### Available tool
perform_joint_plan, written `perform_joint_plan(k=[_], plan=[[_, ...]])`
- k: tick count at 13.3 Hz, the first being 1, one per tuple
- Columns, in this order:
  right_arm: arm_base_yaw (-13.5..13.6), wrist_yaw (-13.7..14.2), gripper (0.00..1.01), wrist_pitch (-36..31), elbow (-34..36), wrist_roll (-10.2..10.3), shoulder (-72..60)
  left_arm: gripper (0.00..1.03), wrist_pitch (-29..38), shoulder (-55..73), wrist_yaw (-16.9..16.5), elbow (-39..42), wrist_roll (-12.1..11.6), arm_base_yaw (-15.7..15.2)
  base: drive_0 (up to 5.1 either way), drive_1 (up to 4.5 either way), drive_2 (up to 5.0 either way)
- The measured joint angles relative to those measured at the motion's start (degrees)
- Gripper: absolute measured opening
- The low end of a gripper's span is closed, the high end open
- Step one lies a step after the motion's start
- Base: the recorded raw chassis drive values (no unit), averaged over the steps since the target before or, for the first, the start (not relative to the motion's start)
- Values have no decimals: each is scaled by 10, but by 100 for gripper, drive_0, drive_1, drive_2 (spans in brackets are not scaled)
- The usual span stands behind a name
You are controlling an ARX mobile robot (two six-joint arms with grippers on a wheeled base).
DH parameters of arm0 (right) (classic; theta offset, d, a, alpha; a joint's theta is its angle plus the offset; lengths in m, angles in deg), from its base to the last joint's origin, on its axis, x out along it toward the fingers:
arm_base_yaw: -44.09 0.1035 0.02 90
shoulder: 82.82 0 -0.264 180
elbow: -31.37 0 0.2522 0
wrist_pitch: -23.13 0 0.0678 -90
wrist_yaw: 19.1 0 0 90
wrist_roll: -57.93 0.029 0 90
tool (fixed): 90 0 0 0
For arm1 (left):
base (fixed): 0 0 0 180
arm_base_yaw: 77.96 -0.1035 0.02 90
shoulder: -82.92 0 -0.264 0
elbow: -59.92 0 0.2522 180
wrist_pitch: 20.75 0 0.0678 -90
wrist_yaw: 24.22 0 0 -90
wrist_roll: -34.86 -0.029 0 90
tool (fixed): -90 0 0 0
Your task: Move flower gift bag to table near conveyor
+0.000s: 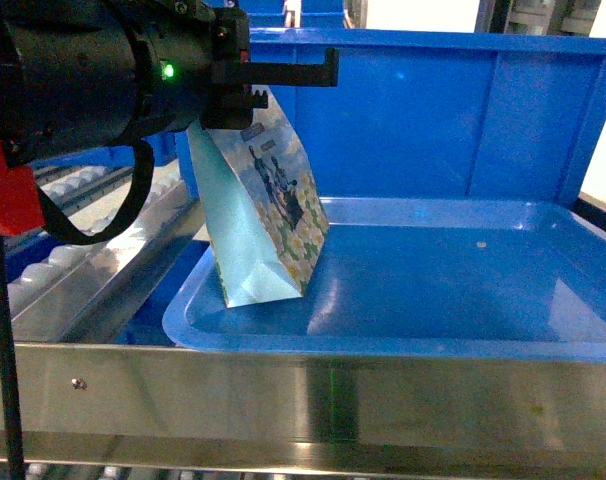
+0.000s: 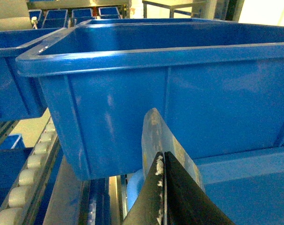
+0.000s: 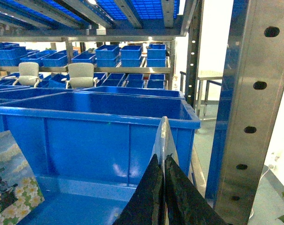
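**Gift bag pinched at its top, tilted in a blue tray**

Beyond the steel shelf rail (image 1: pixel 313 395), the flower gift bag (image 1: pixel 268 215) stands tilted in the shallow blue tray (image 1: pixel 453 330), its top pinched by the closed left hand (image 1: pixel 251 97). The right hand (image 3: pixel 161 161) is closed on nothing. Conveyor rollers (image 1: pixel 58 260) run left; a blue crate (image 1: pixel 433 120) stands behind.

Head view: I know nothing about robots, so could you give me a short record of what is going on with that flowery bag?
Item: flower gift bag
Pose: tilted, base on the blue tray
Held by: left gripper, pinching its top edge
Right gripper: fingers together, away from the bag
Behind the bag: blue crate
Left of the tray: conveyor rollers
Table: not in view
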Motion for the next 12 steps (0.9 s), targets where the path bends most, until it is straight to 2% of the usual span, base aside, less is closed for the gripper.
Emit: perform_joint_plan(k=[8,10,11,12], plan=[[0,0,3,0,0,0,0,2,33,-56,-21,8,-26,-17,0,0,0],[0,0,3,0,0,0,0,2,56,-89,-24,13,-51,-17,0,0,0],[0,0,3,0,0,0,0,2,78,-116,-13,27,-78,-11,0,0,0],[0,0,3,0,0,0,0,2,90,-130,-7,36,-92,-7,0,0,0]])
